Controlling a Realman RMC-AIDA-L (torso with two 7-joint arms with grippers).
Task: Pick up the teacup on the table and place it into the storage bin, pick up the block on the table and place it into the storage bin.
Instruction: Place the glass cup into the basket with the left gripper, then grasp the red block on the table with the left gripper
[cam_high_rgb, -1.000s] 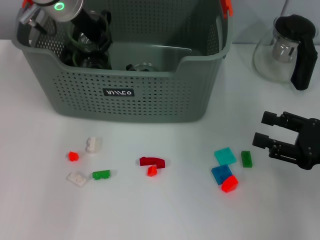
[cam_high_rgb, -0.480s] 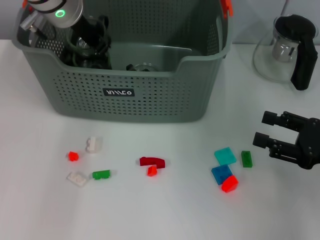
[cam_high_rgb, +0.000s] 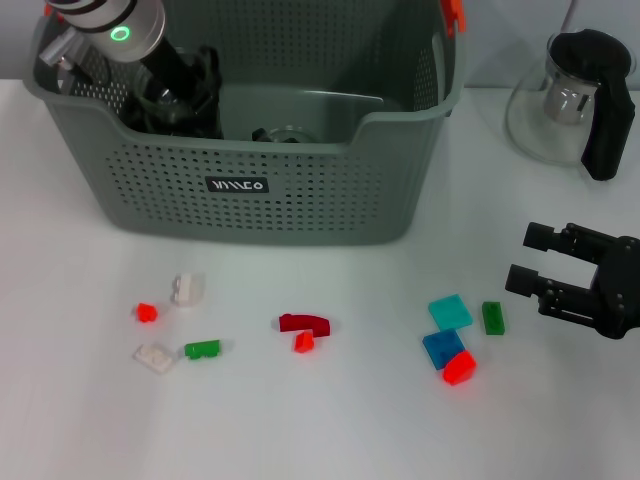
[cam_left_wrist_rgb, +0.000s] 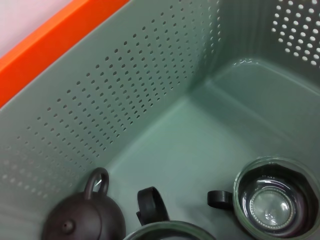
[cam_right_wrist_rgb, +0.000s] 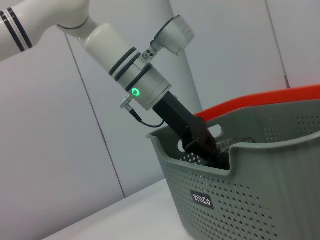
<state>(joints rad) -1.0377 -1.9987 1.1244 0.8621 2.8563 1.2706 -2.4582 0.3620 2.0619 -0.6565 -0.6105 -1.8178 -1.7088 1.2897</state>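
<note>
The grey-green storage bin (cam_high_rgb: 300, 200) stands at the back of the table. My left gripper (cam_high_rgb: 185, 95) reaches down inside its left end, shut on a glass teacup (cam_left_wrist_rgb: 165, 232) whose rim and black handle lie closest in the left wrist view. Another glass teacup (cam_left_wrist_rgb: 270, 200) and a dark teapot (cam_left_wrist_rgb: 82, 217) rest on the bin floor. Several small blocks lie on the table in front, among them a teal block (cam_high_rgb: 450, 312) and a red block (cam_high_rgb: 459, 368). My right gripper (cam_high_rgb: 527, 258) hovers open just right of these, holding nothing.
A glass kettle (cam_high_rgb: 575, 95) with a black handle stands at the back right. A dark red arch piece (cam_high_rgb: 304, 323) lies mid-table, with green (cam_high_rgb: 202, 350) and white (cam_high_rgb: 153, 356) pieces to the left. The right wrist view shows the bin (cam_right_wrist_rgb: 260, 185) and left arm (cam_right_wrist_rgb: 150, 90).
My left arm has sunk a little lower into the bin's left end with the teacup. The right arm and the blocks have not moved.
</note>
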